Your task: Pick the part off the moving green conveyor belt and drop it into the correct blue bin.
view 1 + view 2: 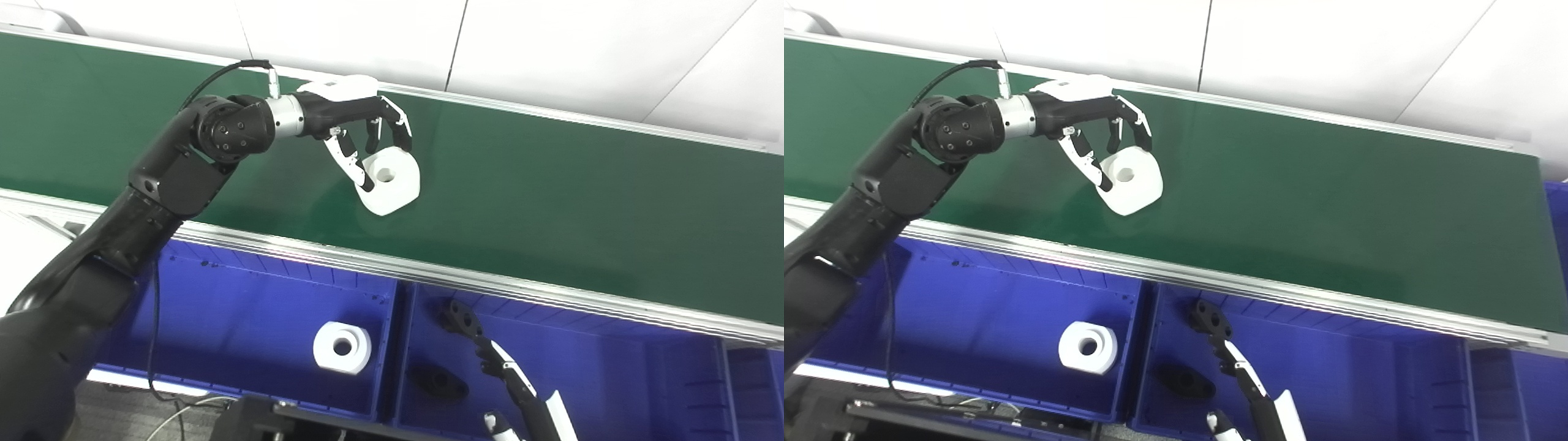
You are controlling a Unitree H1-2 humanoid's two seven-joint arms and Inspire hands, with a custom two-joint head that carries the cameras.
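In the upper middle of the frame, the left hand (pixel 361 131) is seen closed around a white, rounded plastic part with a central hole (pixel 392 182), the thumb pressed on its left flank and the fingers (pixel 401 131) curled over its far edge. The part lies tilted over the green conveyor belt (pixel 551 190); whether its lower edge is still touching the belt cannot be told, though a faint shadow is cast just beneath it.

The step in hand is judged to be the securing and lifting of the part. It would be done well if the closure were kept firm while the part is raised straight up, so that it is not dragged by the belt or twisted out of the pinch. The aluminium rail (pixel 429 275) running across the middle of the frame must be cleared before the arm is drawn back toward the lower edge.

A matching white ring-shaped part (pixel 342 347) is seen lying in the left blue plastic bin (pixel 214 294), at lower left, while dark parts (pixel 438 383) lie in the neighbouring blue bin (pixel 612 367). The left bin is therefore judged correct. Release should be made low over its floor, well apart from the divider.

The right hand (pixel 484 352) hangs over the neighbouring bin at lower middle, its fingers apart and nothing held.
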